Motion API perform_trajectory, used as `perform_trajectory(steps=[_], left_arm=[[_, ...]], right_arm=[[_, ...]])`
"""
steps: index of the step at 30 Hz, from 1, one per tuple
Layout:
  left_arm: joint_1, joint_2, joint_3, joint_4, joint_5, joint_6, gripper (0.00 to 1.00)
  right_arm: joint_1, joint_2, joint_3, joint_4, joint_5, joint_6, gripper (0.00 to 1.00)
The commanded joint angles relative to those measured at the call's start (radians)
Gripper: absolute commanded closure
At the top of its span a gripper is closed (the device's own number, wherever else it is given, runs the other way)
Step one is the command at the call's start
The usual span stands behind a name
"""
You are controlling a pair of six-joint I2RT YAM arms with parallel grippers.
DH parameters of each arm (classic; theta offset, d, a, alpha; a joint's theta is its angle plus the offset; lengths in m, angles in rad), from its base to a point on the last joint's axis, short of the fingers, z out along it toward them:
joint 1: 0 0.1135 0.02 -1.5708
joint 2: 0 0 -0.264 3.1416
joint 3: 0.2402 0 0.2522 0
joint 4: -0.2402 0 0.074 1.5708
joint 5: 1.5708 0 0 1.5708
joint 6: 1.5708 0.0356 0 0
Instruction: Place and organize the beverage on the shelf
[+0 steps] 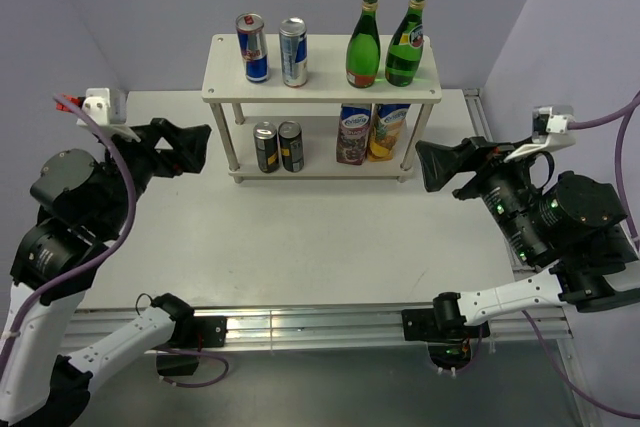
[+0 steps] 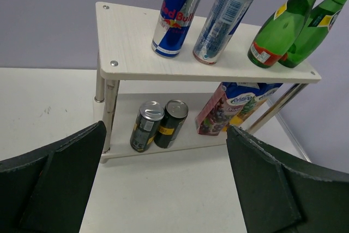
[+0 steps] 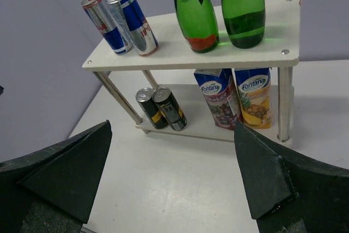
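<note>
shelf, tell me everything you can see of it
The shelf is a two-tier rack of pale wood-look boards on thin round legs, standing upright toward the far side of the white table. Screw heads show at the top board's corners. Two tall cans and two green bottles stand on top; two dark cans and two juice cartons stand on the lower board.

Two green bottles [image 1: 362, 42] [image 1: 405, 42]; four cans [image 1: 251, 49] [image 1: 293, 53] [image 1: 265, 147] [image 1: 290, 146]; two juice cartons [image 1: 352, 135] [image 1: 387, 132]; one shelf [image 1: 225, 72].

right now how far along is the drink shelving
Done: two tall cans and two green bottles stand on the shelf's top board, two dark cans and two cartons below. In hand: nothing, left gripper and right gripper open. Left: nothing visible.
</note>
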Motion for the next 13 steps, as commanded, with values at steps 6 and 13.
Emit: perform_trajectory(steps=[6, 13], left_arm=[[0.002, 0.001, -0.090, 0.132, -0.015, 0.051, 0.01], [0.002, -0.001, -0.112, 0.137, -0.034, 0.045, 0.01]], right_arm=[[-0.003, 0.000, -0.013, -0.021, 0.001, -0.011, 0.00], [-0.009, -0.027, -0.097, 0.141, -0.050, -0.124, 0.00]])
